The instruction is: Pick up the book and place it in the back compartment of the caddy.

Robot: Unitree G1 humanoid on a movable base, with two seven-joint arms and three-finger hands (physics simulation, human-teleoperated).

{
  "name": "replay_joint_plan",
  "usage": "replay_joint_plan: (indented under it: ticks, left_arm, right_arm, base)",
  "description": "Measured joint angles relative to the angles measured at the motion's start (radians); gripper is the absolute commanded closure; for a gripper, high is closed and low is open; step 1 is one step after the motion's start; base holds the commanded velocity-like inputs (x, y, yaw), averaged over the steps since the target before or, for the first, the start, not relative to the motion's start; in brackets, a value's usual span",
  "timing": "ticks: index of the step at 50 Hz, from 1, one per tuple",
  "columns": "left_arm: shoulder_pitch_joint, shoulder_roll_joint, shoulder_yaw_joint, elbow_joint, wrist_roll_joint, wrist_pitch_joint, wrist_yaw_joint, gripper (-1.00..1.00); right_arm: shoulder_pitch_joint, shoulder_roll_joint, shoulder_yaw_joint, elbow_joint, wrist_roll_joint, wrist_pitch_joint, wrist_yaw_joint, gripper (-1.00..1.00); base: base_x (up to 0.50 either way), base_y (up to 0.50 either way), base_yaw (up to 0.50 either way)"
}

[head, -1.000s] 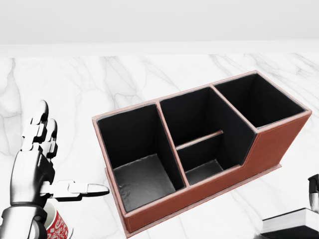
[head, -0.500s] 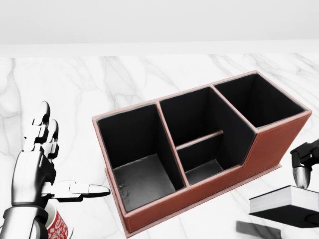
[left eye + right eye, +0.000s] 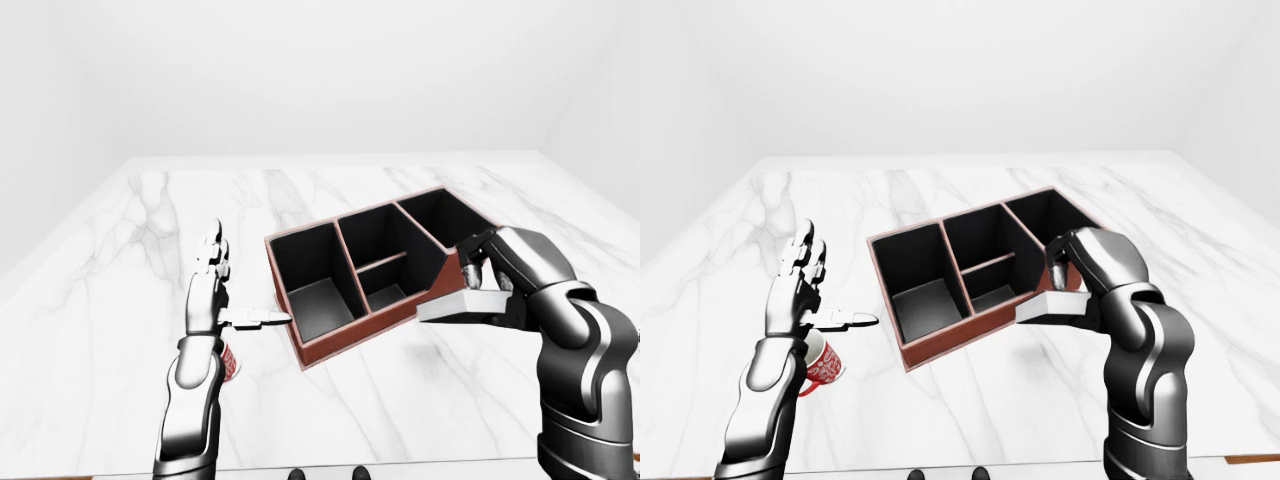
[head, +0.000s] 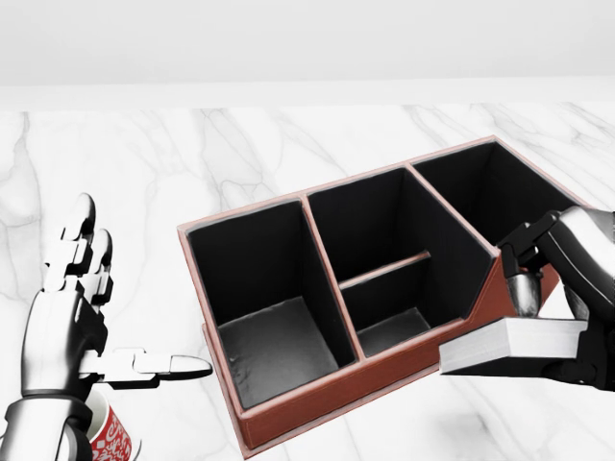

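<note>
The caddy [image 4: 524, 274] is a red-brown box with black-lined compartments, lying at a slant on the white marble table [image 4: 144, 182]. My right hand [image 4: 538, 322] is shut on the book [image 4: 509, 346], a flat book with white page edges, held level in the air at the caddy's lower right wall. The same hold shows in the left-eye view [image 3: 465, 303]. My left hand [image 4: 91, 322] is open and empty, fingers up and thumb out, to the left of the caddy.
A red-and-white patterned cup [image 3: 822, 364] stands on the table just below my left hand. The table's far edge [image 3: 330, 160] meets a plain white wall.
My right hand has lifted the book up and to the left, from the lower right corner of the head view to the caddy's lower right wall. The left hand has not moved.
</note>
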Motion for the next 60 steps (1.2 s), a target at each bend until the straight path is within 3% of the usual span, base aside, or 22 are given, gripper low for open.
replay_joint_plan:
  ticks: [60]
  left_arm:
    - [-0.002,0.0,-0.002,0.014,0.003,0.0,0.002,-1.0]
  right_arm:
    - [-0.116,0.054,0.133,-0.019,-0.096,0.0,0.0,1.0]
  base:
    - [0.0,0.0,0.0]
